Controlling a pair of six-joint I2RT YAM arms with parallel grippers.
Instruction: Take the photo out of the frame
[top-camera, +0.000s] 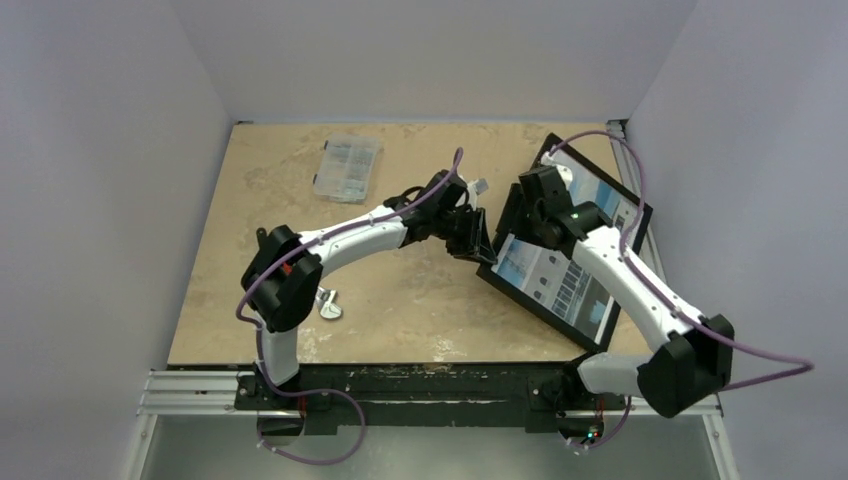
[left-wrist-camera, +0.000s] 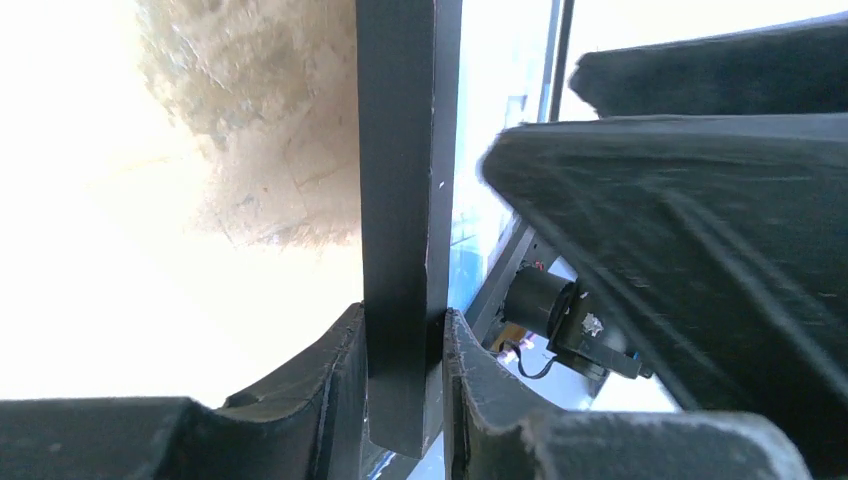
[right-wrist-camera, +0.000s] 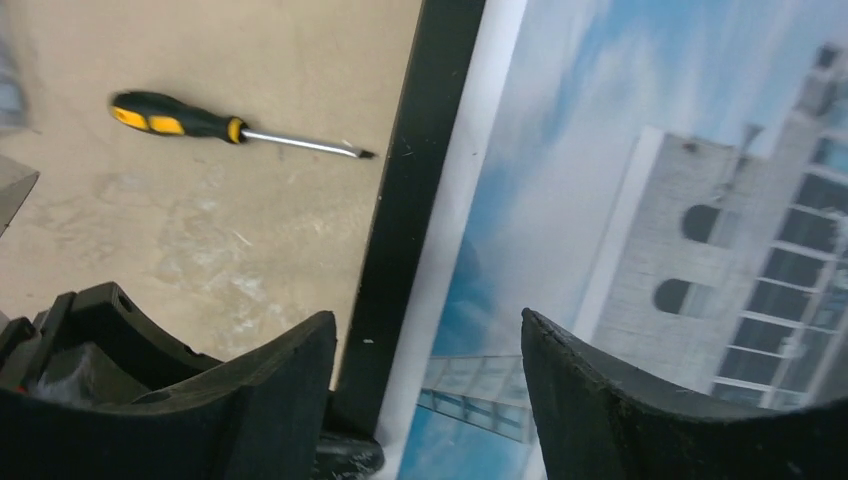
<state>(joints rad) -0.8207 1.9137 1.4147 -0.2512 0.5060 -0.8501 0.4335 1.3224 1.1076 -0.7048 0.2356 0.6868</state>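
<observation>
The black frame (top-camera: 528, 296) is held tilted at the right of the table with the photo (top-camera: 565, 285) of a white building and blue sky showing in it. My left gripper (top-camera: 480, 243) is shut on the frame's left edge. In the left wrist view the black frame bar (left-wrist-camera: 400, 200) is pinched between the jaws of the gripper (left-wrist-camera: 405, 340). My right gripper (top-camera: 516, 210) is open and hovers over the same edge. In the right wrist view its fingers (right-wrist-camera: 428, 335) straddle the frame bar (right-wrist-camera: 410, 180) and the photo's white border (right-wrist-camera: 470, 200), empty.
A yellow and black screwdriver (right-wrist-camera: 200, 125) lies on the table left of the frame. A clear plastic parts box (top-camera: 347, 167) stands at the back left. A small metal piece (top-camera: 328, 305) lies near the left arm's base. The right wall is close behind the frame.
</observation>
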